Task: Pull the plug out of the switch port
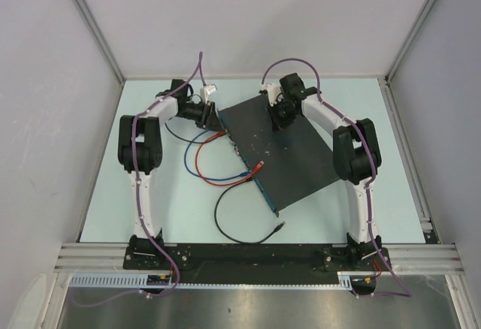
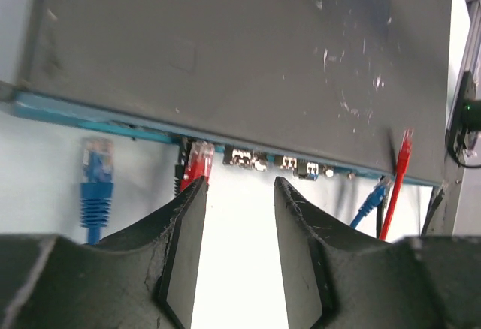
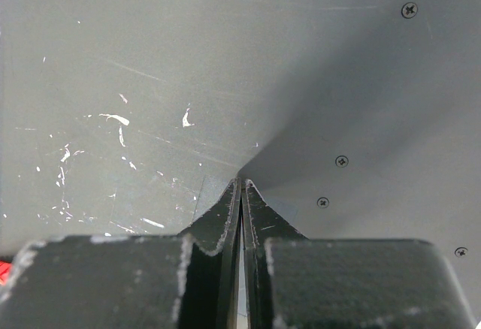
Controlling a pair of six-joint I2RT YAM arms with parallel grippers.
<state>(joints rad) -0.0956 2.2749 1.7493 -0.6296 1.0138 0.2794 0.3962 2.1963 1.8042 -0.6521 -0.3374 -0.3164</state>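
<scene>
The switch (image 1: 289, 149) is a flat black box lying slantwise on the table, its bluish socket edge (image 2: 90, 113) facing left. A red plug (image 2: 198, 160) sits in a socket on that edge, its red cable (image 1: 201, 151) looping away. My left gripper (image 1: 213, 121) is open; in the left wrist view (image 2: 239, 186) its left fingertip (image 2: 194, 194) is just short of the red plug, which is not between the jaws. My right gripper (image 1: 281, 116) is shut and empty, its tips (image 3: 242, 185) resting on the switch's scuffed top (image 3: 150, 81).
A loose blue plug (image 2: 96, 173) lies on the table left of the red one. Further along the edge are loose blue (image 2: 372, 200) and red (image 2: 403, 156) plugs. A black cable (image 1: 225, 224) loops near the front. Walls enclose the table.
</scene>
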